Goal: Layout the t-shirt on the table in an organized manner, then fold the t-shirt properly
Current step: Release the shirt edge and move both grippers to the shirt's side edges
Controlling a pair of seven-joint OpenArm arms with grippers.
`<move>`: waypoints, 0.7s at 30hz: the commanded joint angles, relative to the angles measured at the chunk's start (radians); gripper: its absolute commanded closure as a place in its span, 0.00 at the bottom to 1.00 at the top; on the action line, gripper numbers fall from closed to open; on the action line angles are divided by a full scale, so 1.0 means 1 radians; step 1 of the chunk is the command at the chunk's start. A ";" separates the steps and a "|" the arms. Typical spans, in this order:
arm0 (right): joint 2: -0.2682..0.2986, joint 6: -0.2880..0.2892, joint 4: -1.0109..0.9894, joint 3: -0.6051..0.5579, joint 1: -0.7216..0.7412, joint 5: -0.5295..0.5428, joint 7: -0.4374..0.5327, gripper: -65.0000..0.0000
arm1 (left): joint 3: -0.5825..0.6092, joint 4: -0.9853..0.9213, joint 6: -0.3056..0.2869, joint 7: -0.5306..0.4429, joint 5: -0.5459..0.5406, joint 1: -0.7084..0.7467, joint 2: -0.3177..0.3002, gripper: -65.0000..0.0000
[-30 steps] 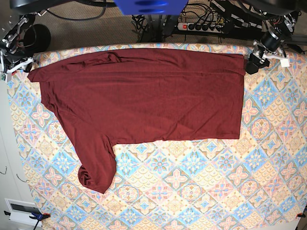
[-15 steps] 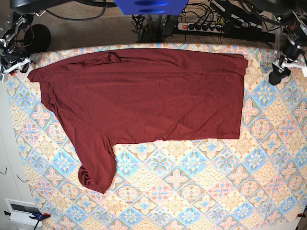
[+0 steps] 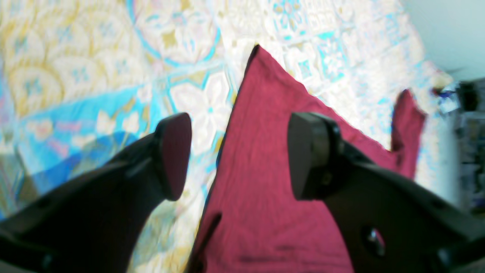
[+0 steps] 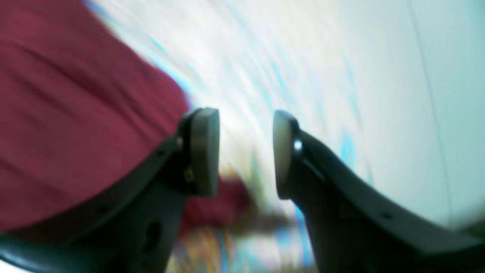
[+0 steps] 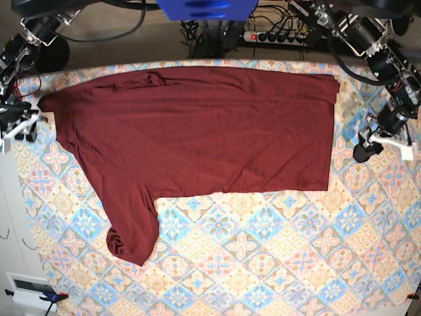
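On the table our t-shirt lies spread; both grippers, left and right, gape empty, so we judge folding next, gripping 1 edge

A robot lab: power strip with tangled cables (floor behind) beside a cloth-covered table

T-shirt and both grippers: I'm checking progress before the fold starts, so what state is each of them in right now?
t-shirt: spread flat on the table, far edge doubled over, near sleeve end bunched.
left gripper: open, empty, beside the shirt's hem edge, not touching it.
right gripper: open, empty, beside the shirt's far corner.
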 commanded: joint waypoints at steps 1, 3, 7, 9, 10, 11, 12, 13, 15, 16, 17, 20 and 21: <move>0.027 -0.007 0.011 -0.008 0.006 -0.012 0.001 0.66 | 0.024 0.015 -0.003 -0.029 0.005 -0.042 -0.010 0.40; 0.027 -0.007 0.011 -0.042 0.029 -0.012 0.001 0.66 | 0.065 0.012 -0.003 -0.049 0.062 -0.074 -0.009 0.39; 0.039 -0.007 0.010 -0.131 0.082 -0.012 0.001 0.66 | 0.170 -0.103 -0.003 -0.095 0.155 -0.169 -0.009 0.39; 0.042 -0.007 0.007 -0.177 0.100 -0.012 0.001 0.66 | 0.186 -0.187 -0.003 -0.131 0.180 -0.208 -0.009 0.39; 0.042 -0.007 0.008 -0.194 0.105 -0.012 0.001 0.66 | 0.186 -0.219 -0.003 -0.146 0.186 -0.212 -0.009 0.39; 0.042 -0.007 0.008 -0.206 0.106 -0.012 0.001 0.66 | 0.186 -0.247 -0.003 -0.160 0.190 -0.217 -0.009 0.39; 0.042 -0.007 0.007 -0.215 0.106 -0.012 0.001 0.66 | 0.186 -0.267 -0.003 -0.180 0.194 -0.231 -0.009 0.39; 0.042 -0.007 0.005 -0.221 0.106 -0.017 0.001 0.66 | 0.188 -0.292 -0.003 -0.201 0.203 -0.248 -0.009 0.39; 0.042 -0.007 0.005 -0.221 0.106 -0.054 0.001 0.66 | 0.188 -0.336 -0.003 -0.220 0.230 -0.263 -0.009 0.39; 0.042 -0.007 0.005 -0.223 0.106 -0.078 0.001 0.66 | 0.194 -0.353 -0.003 -0.227 0.240 -0.272 -0.009 0.39; 0.042 -0.007 0.005 -0.223 0.106 -0.101 0.001 0.66 | 0.205 -0.371 -0.003 -0.229 0.249 -0.287 -0.009 0.39; 0.042 -0.007 0.005 -0.224 0.106 -0.132 0.001 0.66 | 0.237 -0.431 -0.003 -0.266 0.287 -0.317 -0.009 0.39; 0.042 -0.007 0.005 -0.234 0.106 -0.132 0.001 0.66 | 0.254 -0.442 -0.003 -0.283 0.296 -0.317 -0.009 0.39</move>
